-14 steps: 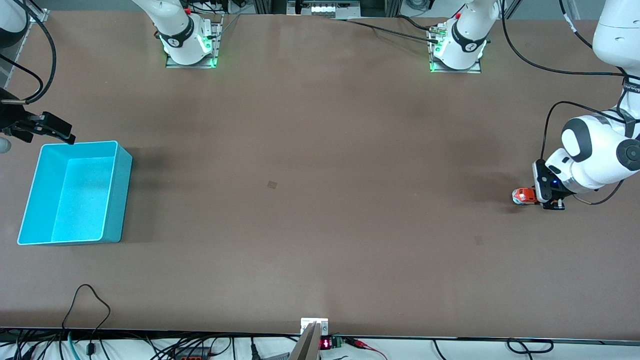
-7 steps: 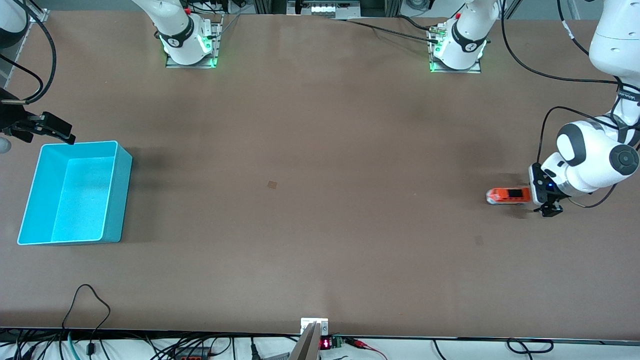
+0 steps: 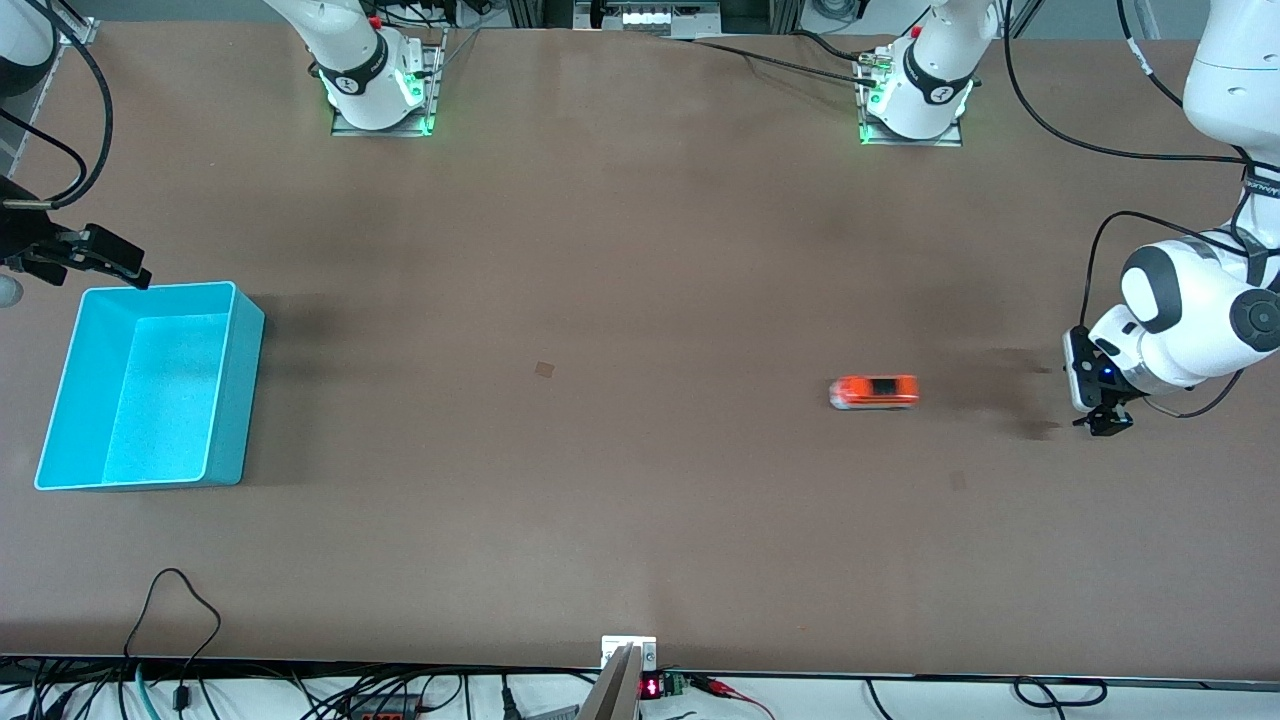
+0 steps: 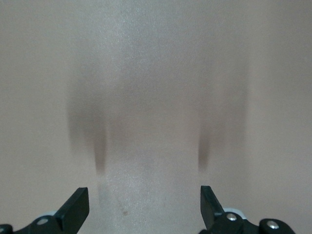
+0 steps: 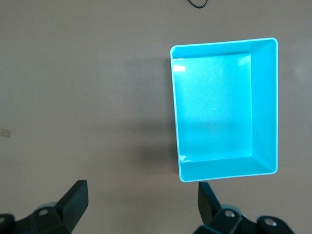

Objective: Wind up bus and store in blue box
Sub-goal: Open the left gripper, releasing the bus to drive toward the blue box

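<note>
The small orange bus (image 3: 874,392) stands on its wheels on the bare table, smeared as if rolling, its white front toward the right arm's end. My left gripper (image 3: 1104,421) hangs low over the table at the left arm's end, well clear of the bus. In the left wrist view the left gripper (image 4: 144,201) is open with only tabletop between its fingers. The blue box (image 3: 238,390) sits empty at the right arm's end. My right gripper (image 3: 112,262) waits open in the air beside the box's edge; the right wrist view shows the box (image 5: 226,171) below it.
A small dark mark (image 3: 544,369) lies mid-table between bus and box. The two arm bases (image 3: 378,88) (image 3: 915,100) stand along the table's top edge. Cables (image 3: 170,620) and a small bracket (image 3: 628,655) line the front edge.
My left gripper opened and let go of the bus, which has rolled away across the table toward the right arm's end. The right arm has not moved.
</note>
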Controlling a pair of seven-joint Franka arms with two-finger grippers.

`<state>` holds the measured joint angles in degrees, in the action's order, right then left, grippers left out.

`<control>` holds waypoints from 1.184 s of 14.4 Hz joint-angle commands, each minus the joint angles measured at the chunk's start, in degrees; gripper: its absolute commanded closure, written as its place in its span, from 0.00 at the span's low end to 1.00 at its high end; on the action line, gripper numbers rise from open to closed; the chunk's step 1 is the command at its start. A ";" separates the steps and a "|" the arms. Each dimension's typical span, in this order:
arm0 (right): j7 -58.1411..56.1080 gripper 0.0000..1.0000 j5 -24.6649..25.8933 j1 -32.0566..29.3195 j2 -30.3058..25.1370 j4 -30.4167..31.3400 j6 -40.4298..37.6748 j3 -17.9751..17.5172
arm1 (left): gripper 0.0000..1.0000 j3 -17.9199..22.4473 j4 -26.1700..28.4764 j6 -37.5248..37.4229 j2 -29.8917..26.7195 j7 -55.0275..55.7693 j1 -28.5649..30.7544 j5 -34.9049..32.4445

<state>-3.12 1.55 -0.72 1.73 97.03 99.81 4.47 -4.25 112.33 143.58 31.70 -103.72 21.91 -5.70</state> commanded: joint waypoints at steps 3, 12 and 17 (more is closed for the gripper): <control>0.30 0.00 -0.05 -0.42 -0.14 -0.18 0.12 -0.34 | 0.00 -0.32 0.08 -1.63 -1.03 1.59 0.23 -0.72; 0.30 0.00 -0.05 -0.42 -0.23 -0.27 0.99 -0.34 | 0.00 -0.50 0.08 -3.04 -1.21 3.00 0.06 -0.72; 0.30 0.00 -0.05 -0.42 -0.23 -0.27 1.35 -0.34 | 0.00 -0.50 0.08 -3.04 -1.21 3.09 0.15 -0.72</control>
<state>-3.11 1.55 -0.73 1.73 97.03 100.93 4.47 -4.49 112.33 141.77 31.49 -101.59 21.89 -5.70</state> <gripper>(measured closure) 0.000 0.000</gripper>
